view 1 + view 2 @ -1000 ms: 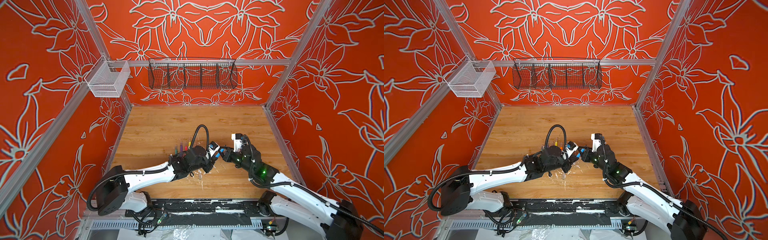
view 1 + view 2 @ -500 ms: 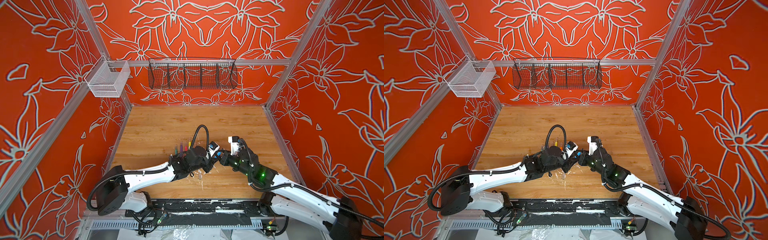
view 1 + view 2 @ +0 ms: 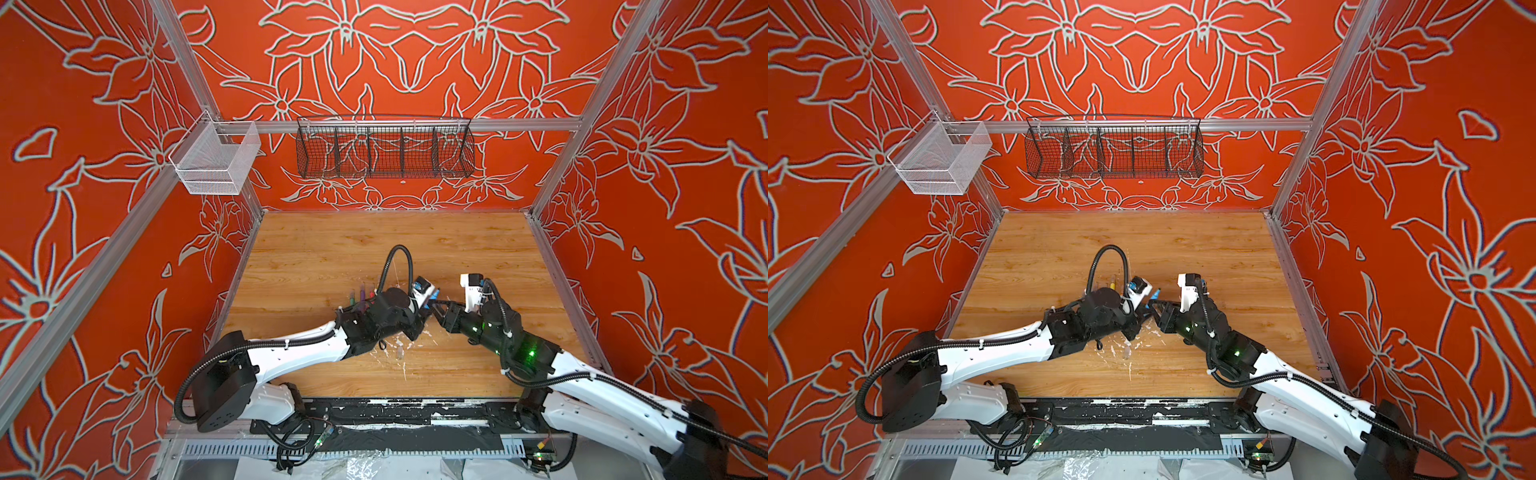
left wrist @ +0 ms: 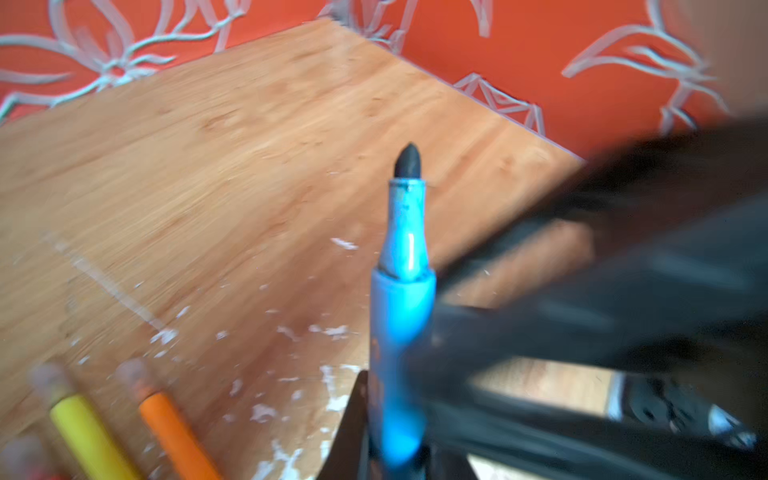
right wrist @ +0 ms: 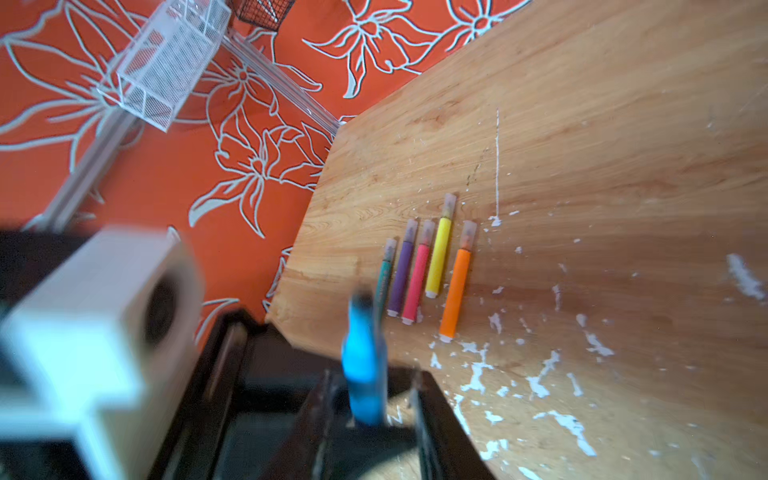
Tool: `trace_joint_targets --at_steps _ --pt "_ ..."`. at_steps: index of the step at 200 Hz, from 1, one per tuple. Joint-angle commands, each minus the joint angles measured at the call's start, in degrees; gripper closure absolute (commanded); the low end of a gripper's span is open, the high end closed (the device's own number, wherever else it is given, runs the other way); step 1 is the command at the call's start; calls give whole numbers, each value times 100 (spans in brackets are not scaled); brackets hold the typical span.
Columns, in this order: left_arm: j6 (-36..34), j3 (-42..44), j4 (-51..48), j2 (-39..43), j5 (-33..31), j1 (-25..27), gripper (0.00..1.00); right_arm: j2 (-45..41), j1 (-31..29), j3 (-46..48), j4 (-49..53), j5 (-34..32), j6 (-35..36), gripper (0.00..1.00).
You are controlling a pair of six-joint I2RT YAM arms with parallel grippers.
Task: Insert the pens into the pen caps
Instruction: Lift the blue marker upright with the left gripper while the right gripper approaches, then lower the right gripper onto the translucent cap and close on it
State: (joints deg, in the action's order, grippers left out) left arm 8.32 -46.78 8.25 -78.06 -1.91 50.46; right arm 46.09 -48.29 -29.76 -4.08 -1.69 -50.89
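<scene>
Top views: left pincer (image 3: 425,306) and right pincer (image 3: 437,309) meet over table (image 3: 332,249).
Left wrist: left pincer clamps blue pen (image 4: 401,332).
Right wrist: right pincer jaws apart around blue pen; five capped pens (image 5: 419,276) rowed on table.

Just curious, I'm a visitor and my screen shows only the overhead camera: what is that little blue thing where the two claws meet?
Observer: A blue pen, clamped in the left gripper; the left wrist view shows its dark tip bare, uncapped.
Operator: Does the other claw hold it too?
Observer: No; in the right wrist view the right gripper stands open, one finger either side of it.
Operator: And the other pens?
Observer: Five other pens lie in a row there, each wearing a clear cap.
</scene>
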Motion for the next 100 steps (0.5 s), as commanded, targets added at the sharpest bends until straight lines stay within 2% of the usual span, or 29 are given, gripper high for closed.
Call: trace_joint_targets --at_steps 1,23,55,100 --pt "778 155 -4 130 -161 -628 100 -51 -104 -371 711 -172 166 54" --pt "1193 465 22 384 -718 -1033 100 386 -463 -638 1164 -262 350 51" --pt "1515 604 -351 648 -1863 -1152 100 1566 -1204 -1309 1758 -661 620 51" --pt "1973 883 -495 987 -2382 -1299 100 2669 -1812 -1902 2387 -1187 597 52"
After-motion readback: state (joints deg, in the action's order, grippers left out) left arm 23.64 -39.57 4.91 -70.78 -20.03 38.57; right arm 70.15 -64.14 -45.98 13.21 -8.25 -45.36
